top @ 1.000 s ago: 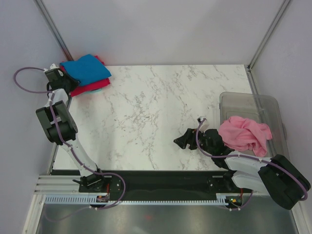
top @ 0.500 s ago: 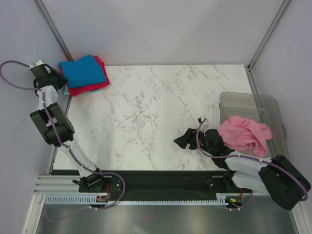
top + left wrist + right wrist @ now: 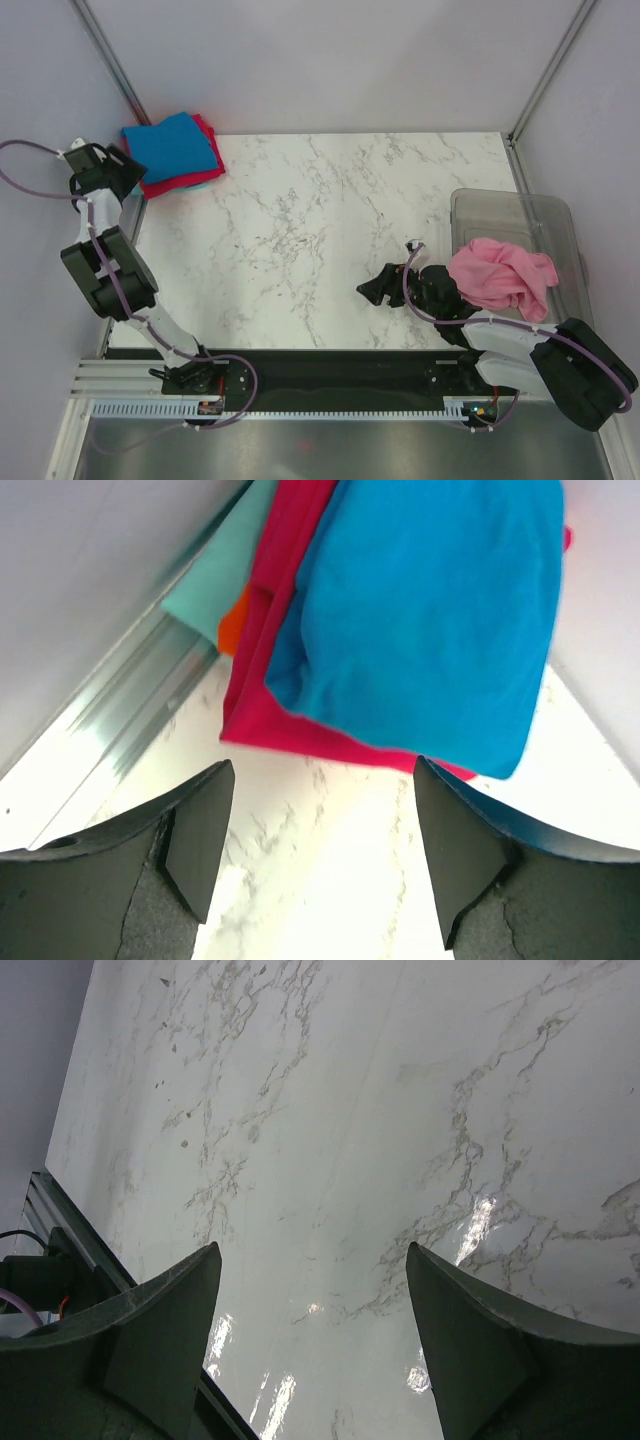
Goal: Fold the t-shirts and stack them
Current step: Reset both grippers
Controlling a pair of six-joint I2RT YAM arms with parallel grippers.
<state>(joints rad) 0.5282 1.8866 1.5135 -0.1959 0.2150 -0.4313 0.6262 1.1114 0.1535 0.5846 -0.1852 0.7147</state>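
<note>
A folded stack of t-shirts lies at the table's far left corner: the bright blue one (image 3: 175, 143) on top, the crimson red one (image 3: 185, 180) under it, a pale teal edge (image 3: 203, 186) at the bottom. From the left wrist view the blue (image 3: 430, 610), red (image 3: 265, 680) and teal (image 3: 210, 580) layers lie just beyond my left gripper (image 3: 325, 845), which is open and empty, a short way clear of the stack (image 3: 130, 178). The pink t-shirt (image 3: 500, 275) is crumpled in the tub. My right gripper (image 3: 376, 288) hovers open over bare marble (image 3: 312, 1330).
The clear plastic tub (image 3: 545, 212) stands at the right edge of the marble table (image 3: 320, 220). A metal rail (image 3: 140, 700) and the enclosure wall run close along the left of the stack. The arm bases sit at the near edge.
My left gripper has opened, let go of the stack's edge and backed off to the left. The blue t-shirt now lies squarer on the stack. The right arm has not moved.
</note>
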